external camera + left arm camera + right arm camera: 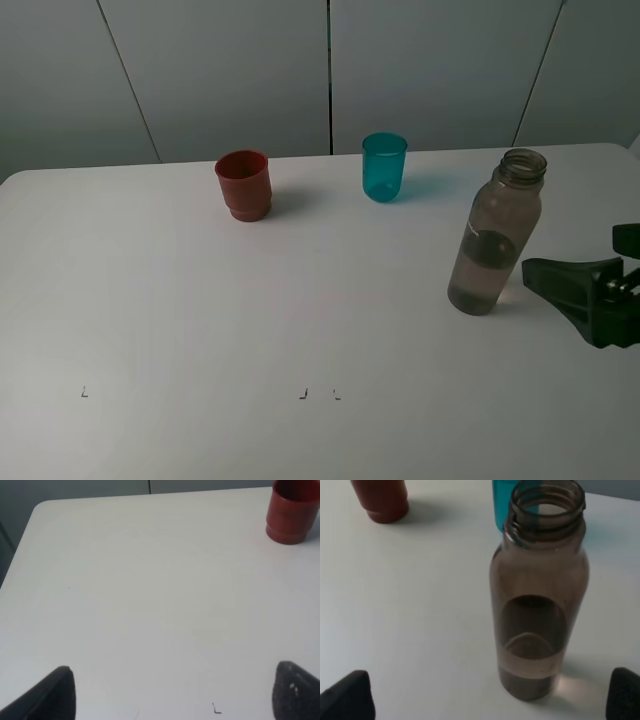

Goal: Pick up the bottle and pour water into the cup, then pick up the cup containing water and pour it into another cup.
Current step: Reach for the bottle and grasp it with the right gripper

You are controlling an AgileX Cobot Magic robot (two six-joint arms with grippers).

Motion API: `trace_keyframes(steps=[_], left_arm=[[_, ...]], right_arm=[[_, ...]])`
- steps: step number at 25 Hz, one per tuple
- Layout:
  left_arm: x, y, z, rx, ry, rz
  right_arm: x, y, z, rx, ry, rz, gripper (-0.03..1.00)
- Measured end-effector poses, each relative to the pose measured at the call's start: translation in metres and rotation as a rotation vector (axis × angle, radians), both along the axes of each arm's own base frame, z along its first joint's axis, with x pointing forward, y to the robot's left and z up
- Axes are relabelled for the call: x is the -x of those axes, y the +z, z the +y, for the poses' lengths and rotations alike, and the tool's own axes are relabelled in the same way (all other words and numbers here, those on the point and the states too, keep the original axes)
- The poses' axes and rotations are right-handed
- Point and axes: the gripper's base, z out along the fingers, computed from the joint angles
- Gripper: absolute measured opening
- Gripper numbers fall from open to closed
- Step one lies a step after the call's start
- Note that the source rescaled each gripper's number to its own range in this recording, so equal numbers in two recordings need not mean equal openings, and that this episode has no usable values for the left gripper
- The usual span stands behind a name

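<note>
My right claw (575,253) is spread wide, just beside the upright bottle (495,235) on the tabletop (200,320), gripping nothing. My left claw (170,695) is spread too, the red cup (292,512) ahead.

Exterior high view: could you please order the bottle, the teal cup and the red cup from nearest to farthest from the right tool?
1. Bottle: just left of the right tool, on the right side.
2. Teal cup: farther back, near the middle.
3. Red cup: left of the teal cup, farthest away.
</note>
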Motion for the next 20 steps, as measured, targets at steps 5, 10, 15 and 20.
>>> trace_keyframes(steps=[5,10,15,20], left_arm=[[0.0,0.0,0.0,0.0,0.0,0.0],[0.0,0.0,0.0,0.0,0.0,0.0],[0.0,0.0,0.0,0.0,0.0,0.0],[0.0,0.0,0.0,0.0,0.0,0.0]], right_arm=[[-0.019,-0.016,0.0,0.029,-0.053,0.074,1.0],[-0.036,-0.032,0.0,0.04,-0.123,0.14,1.0],[-0.04,-0.043,-0.001,0.057,-0.147,0.171,1.0],[-0.037,-0.049,-0.005,0.048,-0.194,0.145,1.0]])
